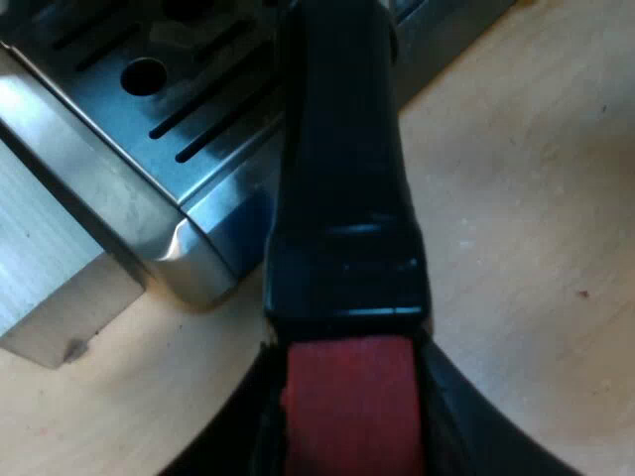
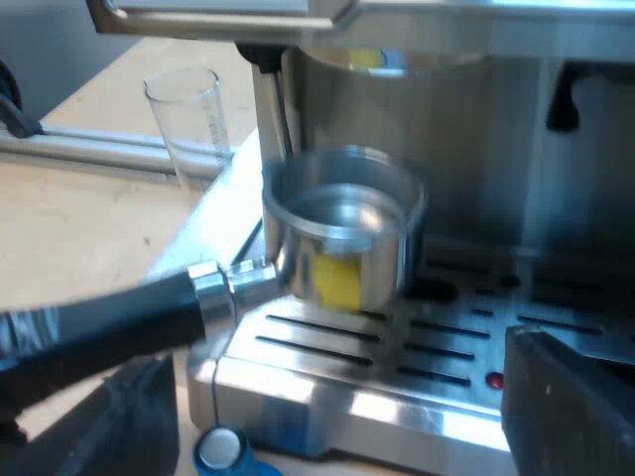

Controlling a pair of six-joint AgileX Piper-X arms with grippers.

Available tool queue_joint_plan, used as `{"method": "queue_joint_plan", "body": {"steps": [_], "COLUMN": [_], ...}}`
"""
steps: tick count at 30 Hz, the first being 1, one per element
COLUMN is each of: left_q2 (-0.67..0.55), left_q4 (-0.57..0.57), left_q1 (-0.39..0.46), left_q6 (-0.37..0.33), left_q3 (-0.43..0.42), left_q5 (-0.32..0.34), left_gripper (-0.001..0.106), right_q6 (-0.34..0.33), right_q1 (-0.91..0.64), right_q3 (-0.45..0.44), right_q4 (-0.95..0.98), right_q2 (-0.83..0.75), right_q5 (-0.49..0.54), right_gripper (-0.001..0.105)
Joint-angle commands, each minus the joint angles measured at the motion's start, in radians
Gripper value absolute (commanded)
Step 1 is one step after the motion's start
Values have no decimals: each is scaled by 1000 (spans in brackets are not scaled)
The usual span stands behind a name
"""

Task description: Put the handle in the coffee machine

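The holder's dark handle (image 1: 342, 188) runs out over the espresso machine's drip tray (image 1: 169, 109). Its red end (image 1: 347, 407) sits between the fingers of my left gripper (image 1: 352, 436), which is shut on it. The holder's metal basket (image 2: 342, 223) hangs just above the slotted drip tray (image 2: 397, 342), below the machine's front underside (image 2: 397, 59) and apart from it. The handle (image 2: 119, 327) leads away from the basket. My right gripper (image 2: 347, 426) stands open near the tray's front edge, with nothing between its fingers (image 2: 566, 402).
A measuring glass (image 2: 189, 114) stands upright on the wooden table (image 2: 79, 218) beside the machine. A blue tamper (image 2: 220, 451) lies by the tray's corner. A pale block (image 1: 55, 288) sits against the machine's base, with bare wooden tabletop (image 1: 536, 218) beyond.
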Motion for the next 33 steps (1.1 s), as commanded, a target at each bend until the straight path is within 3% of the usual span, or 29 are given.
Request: {"method": "queue_joint_plan", "body": {"steps": [1,6,10,14,19,33], "left_q2": [33,80,108,123,149,177], "left_q4": [-61,-96,-111,-127,-122,-166], "left_q1": [40,86,95,95,95,95], "left_q6": [72,98,162,173,221,232], "left_q3": [-19,-19,-19,-19,-19,-19], "left_q5": [77,136,159,167,231,236], "left_gripper": [0,0,0,0,0,0], "right_q6": [-51,-98,-98,-98,-98,-98], "right_q1": [-5,-5,-5,-5,-5,-5], "right_q3": [-2,-2,-2,-2,-2,-2], "right_q4": [-61,-161,-224,-267,-289,-289], "right_q2": [12,62,105,141,166,167], "right_q5": [-6,-6,-2,-2,-2,15], "right_gripper": [69,69,69,69,69,69]}}
